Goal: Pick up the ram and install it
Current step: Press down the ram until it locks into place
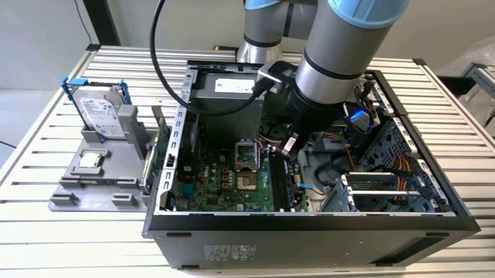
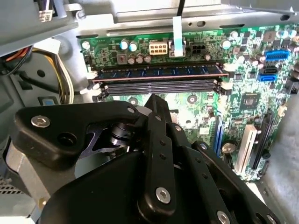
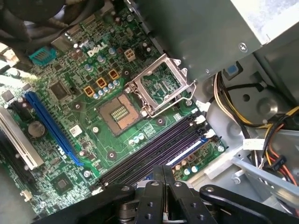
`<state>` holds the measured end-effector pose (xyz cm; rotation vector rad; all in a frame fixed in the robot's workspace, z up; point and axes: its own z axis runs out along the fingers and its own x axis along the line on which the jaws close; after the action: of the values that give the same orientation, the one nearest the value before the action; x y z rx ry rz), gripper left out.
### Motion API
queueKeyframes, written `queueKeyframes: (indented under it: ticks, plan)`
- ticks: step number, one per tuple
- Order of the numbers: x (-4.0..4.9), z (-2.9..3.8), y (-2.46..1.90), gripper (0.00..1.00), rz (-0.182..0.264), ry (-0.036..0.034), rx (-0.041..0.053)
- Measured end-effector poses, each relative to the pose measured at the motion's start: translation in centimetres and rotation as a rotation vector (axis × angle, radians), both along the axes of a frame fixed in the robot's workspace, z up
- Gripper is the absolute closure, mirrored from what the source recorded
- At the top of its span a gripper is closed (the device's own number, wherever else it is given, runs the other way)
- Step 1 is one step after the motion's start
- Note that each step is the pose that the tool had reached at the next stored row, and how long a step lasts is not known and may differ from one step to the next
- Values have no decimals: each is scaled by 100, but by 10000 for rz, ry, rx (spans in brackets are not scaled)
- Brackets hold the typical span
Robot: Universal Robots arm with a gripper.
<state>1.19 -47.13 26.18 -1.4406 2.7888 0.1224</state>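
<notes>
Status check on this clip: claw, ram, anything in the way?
Claw inside the open case, above the memory slots. Ram lying in a slot on the motherboard, claw not gripping it. No obstruction seen over the slots.

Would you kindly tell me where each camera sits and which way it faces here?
Exterior view: off the arm, above, looking down on the open computer case; the arm and gripper reach inside.
Second wrist view: on the wrist, facing the motherboard, where the ram sits in a slot; black gripper linkage in front.
First wrist view: on the wrist, facing the processor socket.
Both wrist views share the memory slots.
</notes>
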Motion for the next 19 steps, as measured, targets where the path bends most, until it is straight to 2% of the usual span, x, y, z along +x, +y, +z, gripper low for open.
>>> queueKeyframes:
  ticks: [10, 12, 19]
  plan:
    - [0, 1, -1, 100, 1117, -473, 6]
    - [1, 1, -1, 100, 1334, -504, 11]
    - [-1, 3, -1, 100, 2340, -503, 32]
